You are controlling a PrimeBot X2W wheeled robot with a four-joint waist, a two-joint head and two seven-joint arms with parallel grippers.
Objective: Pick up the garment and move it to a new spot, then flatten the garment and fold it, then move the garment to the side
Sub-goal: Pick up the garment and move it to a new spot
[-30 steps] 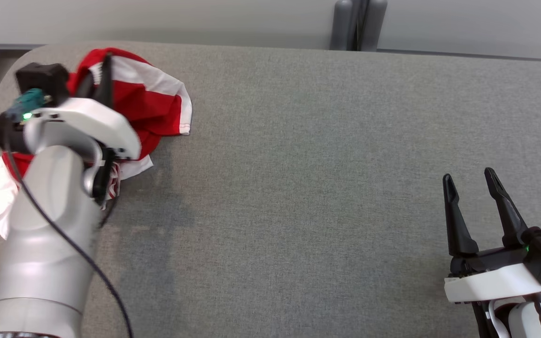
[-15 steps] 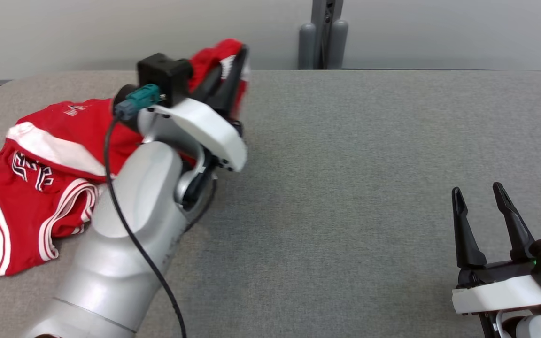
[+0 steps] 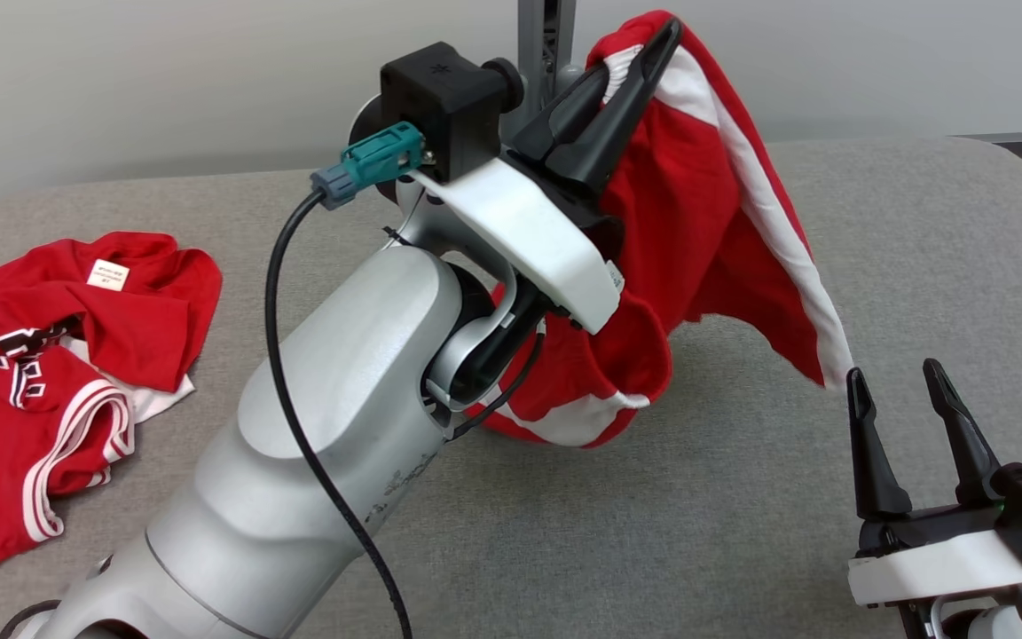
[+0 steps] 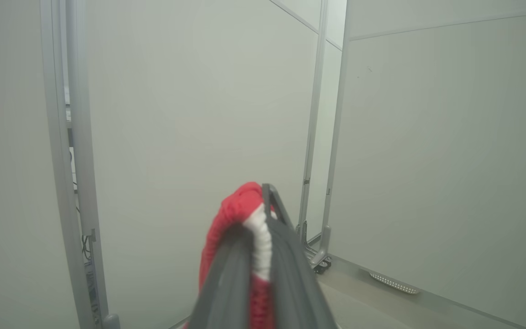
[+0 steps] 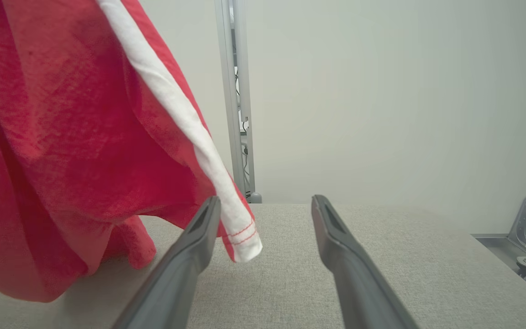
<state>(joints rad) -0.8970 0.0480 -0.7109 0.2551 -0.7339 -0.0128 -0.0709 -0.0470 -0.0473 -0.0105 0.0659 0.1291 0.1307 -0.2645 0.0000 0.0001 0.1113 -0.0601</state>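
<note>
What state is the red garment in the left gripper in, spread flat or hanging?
Hanging. The left gripper is shut on its top edge; the red garment droops in loose folds.

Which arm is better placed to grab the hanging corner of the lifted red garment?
Right: the right gripper, open, sits beside that corner, while the left gripper is shut on the garment.

The left pincer [image 4: 256, 214] is seen closed on a bunched red garment [image 4: 228, 217] with white trim. The fabric is pinched between the dark fingers and bulges up beside their tips. Pale wall panels [image 4: 190, 114] are seen behind, divided by grey metal posts [image 4: 318, 137]. A foot bracket [image 4: 320, 261] and a perforated strip [image 4: 393, 283] are seen on the floor [image 4: 381, 306].
</note>
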